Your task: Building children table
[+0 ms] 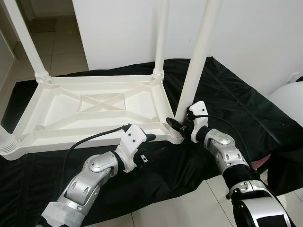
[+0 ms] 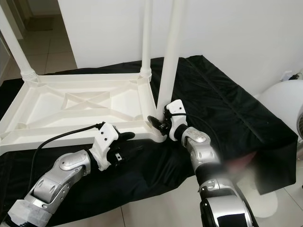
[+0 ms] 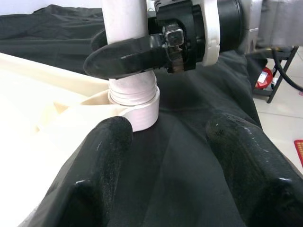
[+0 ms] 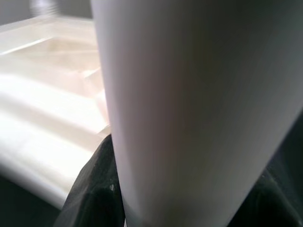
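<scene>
A low surface, covered by a black cloth, carries the work. The cloth drapes over the near edge and the right-hand end, hanging short of the tiled floor. It shows creases and folds across its top.

A white plastic table lies upside down directly on the cloth, its ribbed underside facing up. The table occupies the left and middle of the surface; its near rim runs well behind the near edge of the cloth. White legs stand upright from its corners. The right-hand part of the cloth is bare.
</scene>
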Available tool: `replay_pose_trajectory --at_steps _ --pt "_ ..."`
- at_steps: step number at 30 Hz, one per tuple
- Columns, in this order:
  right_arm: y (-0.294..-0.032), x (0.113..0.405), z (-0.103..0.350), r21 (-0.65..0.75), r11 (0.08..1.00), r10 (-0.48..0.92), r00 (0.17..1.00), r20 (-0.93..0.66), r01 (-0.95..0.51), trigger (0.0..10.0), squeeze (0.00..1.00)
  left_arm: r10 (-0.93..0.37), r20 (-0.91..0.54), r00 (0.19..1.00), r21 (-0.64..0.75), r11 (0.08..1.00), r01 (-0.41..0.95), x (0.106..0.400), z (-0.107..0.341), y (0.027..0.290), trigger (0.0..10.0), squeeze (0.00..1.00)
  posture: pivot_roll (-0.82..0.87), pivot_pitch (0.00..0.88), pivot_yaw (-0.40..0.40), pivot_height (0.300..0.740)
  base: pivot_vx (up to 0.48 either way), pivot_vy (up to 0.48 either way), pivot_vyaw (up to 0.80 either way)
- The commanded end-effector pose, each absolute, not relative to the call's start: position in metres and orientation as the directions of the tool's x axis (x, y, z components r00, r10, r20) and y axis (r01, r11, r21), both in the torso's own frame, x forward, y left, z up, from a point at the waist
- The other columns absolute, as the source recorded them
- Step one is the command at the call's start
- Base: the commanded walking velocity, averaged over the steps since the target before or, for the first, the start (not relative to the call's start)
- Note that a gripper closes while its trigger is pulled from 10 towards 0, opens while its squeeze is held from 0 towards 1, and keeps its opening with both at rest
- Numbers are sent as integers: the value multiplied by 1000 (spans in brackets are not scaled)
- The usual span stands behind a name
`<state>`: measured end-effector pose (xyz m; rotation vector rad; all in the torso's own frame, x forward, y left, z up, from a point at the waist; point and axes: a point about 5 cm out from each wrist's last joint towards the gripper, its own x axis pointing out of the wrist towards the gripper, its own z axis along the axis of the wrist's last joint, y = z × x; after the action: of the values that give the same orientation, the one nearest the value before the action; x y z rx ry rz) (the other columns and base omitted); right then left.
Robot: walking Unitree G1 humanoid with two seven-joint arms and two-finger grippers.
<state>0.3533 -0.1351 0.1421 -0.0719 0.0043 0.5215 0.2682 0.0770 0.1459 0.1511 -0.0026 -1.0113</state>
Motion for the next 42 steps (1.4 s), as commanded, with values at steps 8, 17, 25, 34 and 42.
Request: replay_pose_trajectory --at_steps 8,17,25,34,42 --pt "-113 337 134 8 946 325 945 -32 -325 10000 0 -863 -79 498 133 486 864 268 144 76 10000 0 -68 2 -25 740 0 0 0" --pt "-87 322 132 122 986 120 992 -45 -113 10000 0 -866 -81 493 137 481 866 269 145 77 10000 0 -65 0 -21 740 0 0 0" --pt "-99 323 141 101 981 165 986 -4 -164 10000 1000 -870 -89 485 137 471 871 267 144 77 10000 0 -68 0 -17 740 0 0 0" --pt "-114 320 145 81 951 299 954 1 -298 10000 0 -870 -90 485 137 472 871 267 143 77 10000 0 -68 0 -20 740 0 0 0" --pt "-141 327 145 -103 804 588 809 -17 -586 10000 0 -871 -89 484 140 470 872 268 144 77 10000 0 -75 0 -10 740 0 0 0"
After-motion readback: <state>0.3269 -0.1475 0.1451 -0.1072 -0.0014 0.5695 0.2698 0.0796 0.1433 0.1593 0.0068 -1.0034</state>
